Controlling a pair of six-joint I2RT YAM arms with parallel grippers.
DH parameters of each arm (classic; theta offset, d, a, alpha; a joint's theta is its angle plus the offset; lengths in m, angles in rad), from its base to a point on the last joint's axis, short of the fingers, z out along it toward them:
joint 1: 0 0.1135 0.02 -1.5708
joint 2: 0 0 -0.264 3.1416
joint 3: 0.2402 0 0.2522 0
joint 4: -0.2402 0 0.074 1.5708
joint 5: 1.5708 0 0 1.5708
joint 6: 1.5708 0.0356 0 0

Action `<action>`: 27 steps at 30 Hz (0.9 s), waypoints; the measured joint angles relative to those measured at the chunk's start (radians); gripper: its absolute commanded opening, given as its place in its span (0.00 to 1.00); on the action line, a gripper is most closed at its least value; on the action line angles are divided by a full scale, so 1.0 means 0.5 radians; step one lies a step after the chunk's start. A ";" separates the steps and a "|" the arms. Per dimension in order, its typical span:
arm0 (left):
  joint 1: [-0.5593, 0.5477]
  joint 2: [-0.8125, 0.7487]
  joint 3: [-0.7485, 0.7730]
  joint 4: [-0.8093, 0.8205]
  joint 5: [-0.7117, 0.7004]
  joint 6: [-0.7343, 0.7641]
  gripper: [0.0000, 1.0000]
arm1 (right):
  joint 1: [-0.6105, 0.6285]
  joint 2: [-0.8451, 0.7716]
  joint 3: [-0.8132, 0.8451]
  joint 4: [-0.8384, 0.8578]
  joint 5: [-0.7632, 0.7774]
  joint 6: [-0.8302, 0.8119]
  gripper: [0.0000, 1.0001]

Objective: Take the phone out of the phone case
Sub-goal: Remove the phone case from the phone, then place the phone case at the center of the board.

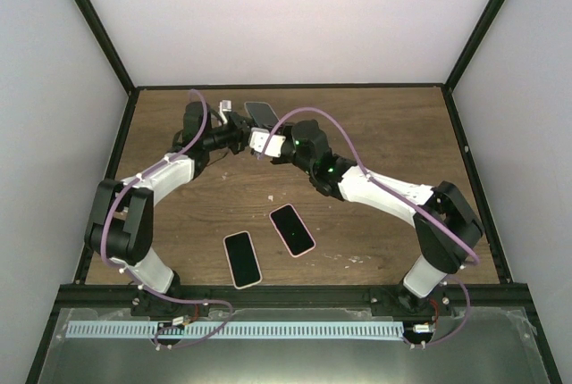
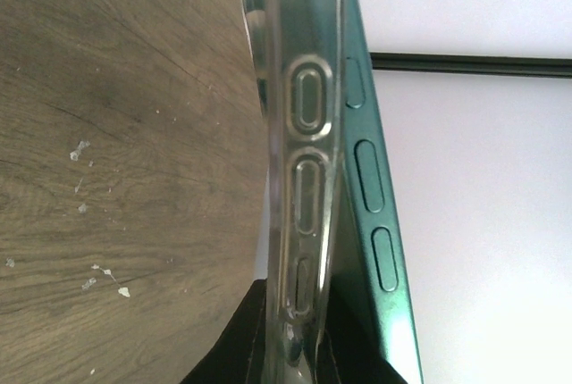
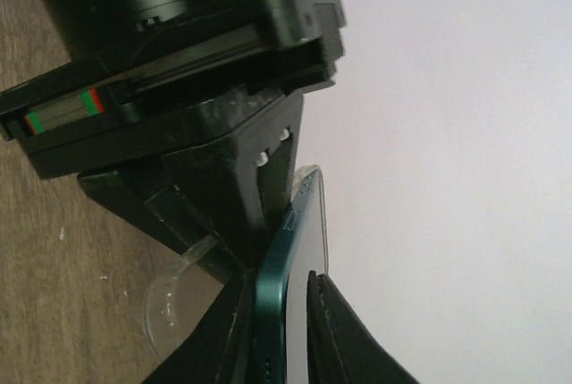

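The dark green phone point(image 2: 375, 223) is held up edge-on above the back of the table, and it also shows in the top view, phone point(image 1: 261, 113). The clear phone case point(image 2: 304, 134) has come away from the phone along its button side, with a wedge-shaped gap between them. My left gripper point(image 2: 299, 335) is shut on the case's edge. My right gripper point(image 3: 279, 313) is closing on the phone point(image 3: 271, 295), one finger on its back and one on its screen. A clear corner of the case point(image 3: 170, 299) shows behind the left gripper's body. Both grippers meet at the back, left gripper point(image 1: 234, 123) and right gripper point(image 1: 253, 134).
Two other phones lie face up on the wooden table point(image 1: 384, 134) in front of the arms, one pink-rimmed phone point(image 1: 241, 259) and another phone point(image 1: 292, 229) to its left. A black frame point(image 1: 286, 87) and white walls bound the table.
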 measured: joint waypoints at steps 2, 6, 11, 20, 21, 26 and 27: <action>0.000 0.000 0.000 0.014 0.000 0.000 0.00 | 0.004 0.004 0.001 0.002 0.003 -0.011 0.01; -0.002 0.000 0.000 -0.022 -0.001 0.001 0.00 | 0.007 0.004 0.060 -0.092 0.019 0.040 0.01; 0.001 0.000 0.025 -0.084 0.032 0.060 0.00 | 0.003 -0.020 0.172 -0.320 0.021 0.240 0.01; 0.011 0.048 0.081 -0.334 0.076 0.427 0.00 | -0.038 -0.319 0.219 -0.387 0.087 0.488 0.01; 0.014 0.063 0.093 -0.357 0.076 0.470 0.00 | -0.040 -0.349 0.233 -0.386 0.093 0.498 0.01; 0.014 0.142 0.165 -0.504 0.077 0.708 0.00 | -0.054 -0.430 0.240 -0.407 0.101 0.531 0.01; 0.012 0.161 0.181 -0.542 0.077 0.764 0.00 | -0.064 -0.439 0.236 -0.413 0.101 0.535 0.01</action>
